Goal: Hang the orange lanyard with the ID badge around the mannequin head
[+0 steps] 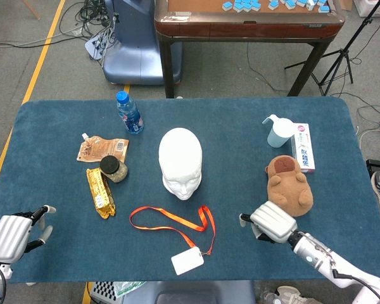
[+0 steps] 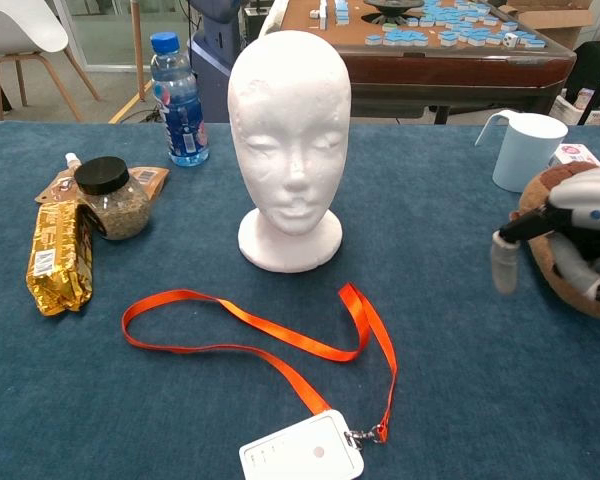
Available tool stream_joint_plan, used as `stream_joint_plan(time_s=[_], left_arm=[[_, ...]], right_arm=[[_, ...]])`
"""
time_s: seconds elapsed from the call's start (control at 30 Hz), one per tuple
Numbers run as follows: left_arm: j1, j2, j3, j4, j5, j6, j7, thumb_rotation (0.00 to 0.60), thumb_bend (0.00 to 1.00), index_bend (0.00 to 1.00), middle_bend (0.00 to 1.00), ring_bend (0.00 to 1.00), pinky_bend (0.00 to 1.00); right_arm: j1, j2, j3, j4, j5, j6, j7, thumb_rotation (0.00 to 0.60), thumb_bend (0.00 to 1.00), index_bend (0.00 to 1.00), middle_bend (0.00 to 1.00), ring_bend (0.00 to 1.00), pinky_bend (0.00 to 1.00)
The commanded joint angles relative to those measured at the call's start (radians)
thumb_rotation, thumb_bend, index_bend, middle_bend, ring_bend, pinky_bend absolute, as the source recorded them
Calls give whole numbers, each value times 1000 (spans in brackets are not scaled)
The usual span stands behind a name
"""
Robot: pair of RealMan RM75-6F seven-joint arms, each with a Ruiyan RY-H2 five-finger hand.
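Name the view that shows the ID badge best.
The head view: the whole ID badge lies in frame, clipped to the orange lanyard. In the chest view the badge sits closer, but the bottom edge cuts it off.
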Motion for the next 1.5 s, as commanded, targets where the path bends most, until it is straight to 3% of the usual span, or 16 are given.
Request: stream_joint_plan(time_s=[0.03, 0.43, 0.83, 1.5], left_arm=[[-1, 1, 0, 1, 2, 2, -3, 600, 328, 387, 669, 699, 725], [0, -6, 12, 5, 9, -3, -8, 600, 328, 387, 669, 700, 725], [8, -11, 20, 19, 10, 3, -21, 600, 329, 387, 669, 700, 725], [28, -23, 30, 59, 5, 22, -64, 600, 328, 386, 669, 700, 725]], right_arm=[[54, -58, -2, 13, 36, -74, -11, 518, 1000, 432, 1000, 1000, 1000], [125, -168, 13, 82, 184, -188, -149, 396, 1000, 415, 1000, 1000, 1000], [177, -273, 43, 146, 327, -211, -221, 387, 1000, 374, 1000, 1000, 1000], [245, -400, 30, 261, 408, -231, -243, 388, 1000, 357, 1000, 1000, 1000]])
